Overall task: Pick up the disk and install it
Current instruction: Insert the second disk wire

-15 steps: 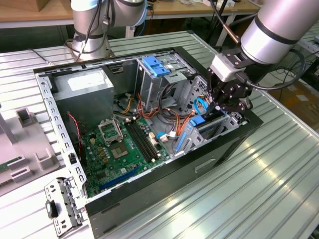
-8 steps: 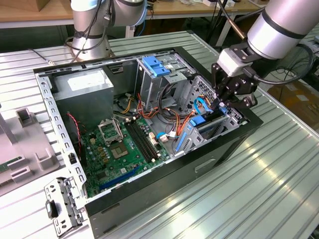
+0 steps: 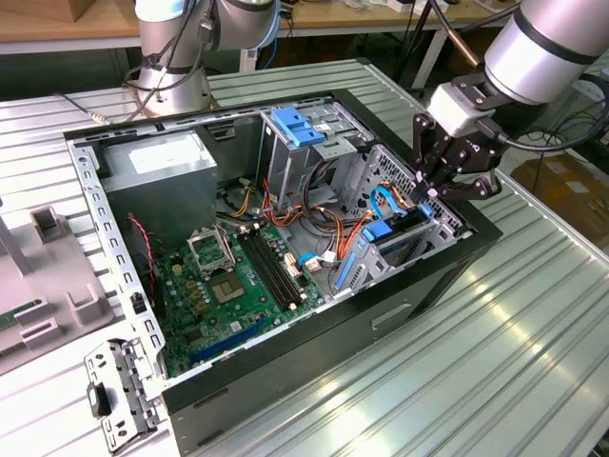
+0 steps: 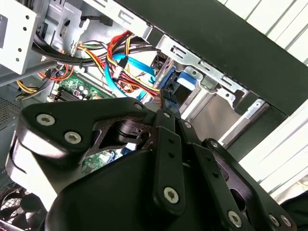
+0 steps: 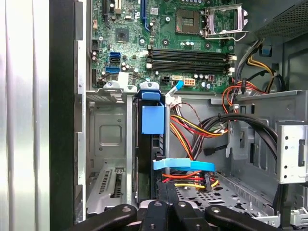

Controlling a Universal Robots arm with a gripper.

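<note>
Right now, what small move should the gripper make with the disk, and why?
Probably ease the disk a little deeper, straight along its bay. In the first wrist view it stands on edge inside the bay, the gripper sits at its near end, and cables run close beside it.

Robot arm (image 3: 547, 43): silver-grey cylindrical link with a dark band, ending in a pale wrist block. Gripper (image 3: 430, 195): black linkage bars joined by silver round-head screws behind the fingers (image 4: 166, 103); a black cable loops beside the knuckles
</note>
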